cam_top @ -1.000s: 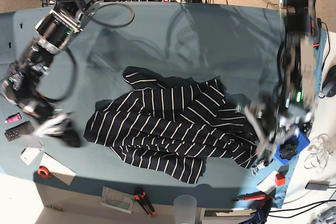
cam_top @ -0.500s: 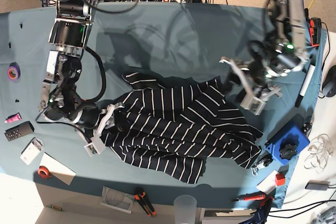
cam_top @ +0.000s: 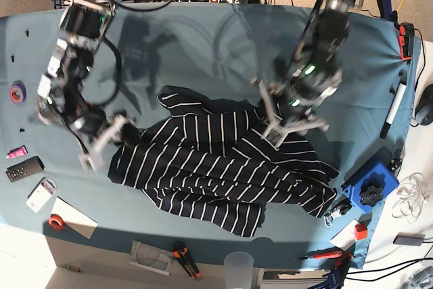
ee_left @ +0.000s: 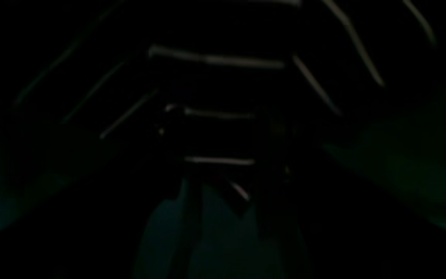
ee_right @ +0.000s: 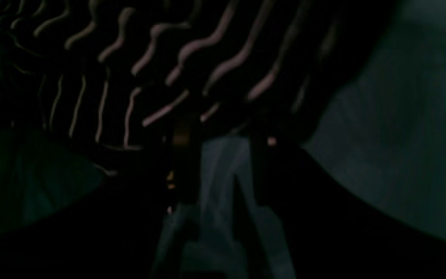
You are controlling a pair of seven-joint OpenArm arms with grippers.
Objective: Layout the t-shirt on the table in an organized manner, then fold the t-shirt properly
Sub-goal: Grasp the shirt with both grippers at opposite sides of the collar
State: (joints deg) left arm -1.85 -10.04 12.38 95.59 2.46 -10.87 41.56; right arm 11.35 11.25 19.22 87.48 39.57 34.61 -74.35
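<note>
The t-shirt (cam_top: 216,167), dark with thin white stripes, lies crumpled in the middle of the teal table (cam_top: 203,52). My left gripper (cam_top: 284,130) hangs open over the shirt's upper right part. In the dim left wrist view the left gripper (ee_left: 223,131) has striped cloth (ee_left: 215,62) just ahead of its spread fingers. My right gripper (cam_top: 111,141) is open at the shirt's left edge. The right wrist view shows the right gripper (ee_right: 225,143) with bare table (ee_right: 381,135) between its fingers and wavy stripes of the shirt (ee_right: 192,50) beyond. Neither gripper holds anything.
A blue box (cam_top: 369,191) and small tools sit at the right edge. A plastic cup (cam_top: 238,262) and orange pliers (cam_top: 184,258) lie at the front. Red tape (cam_top: 57,222), a remote (cam_top: 24,167) and purple tape (cam_top: 17,91) are at the left.
Both arms swung in from the table's sides to the shirt: the left arm from lower right to its upper right, the right arm from the left edge. The shirt has barely shifted.
</note>
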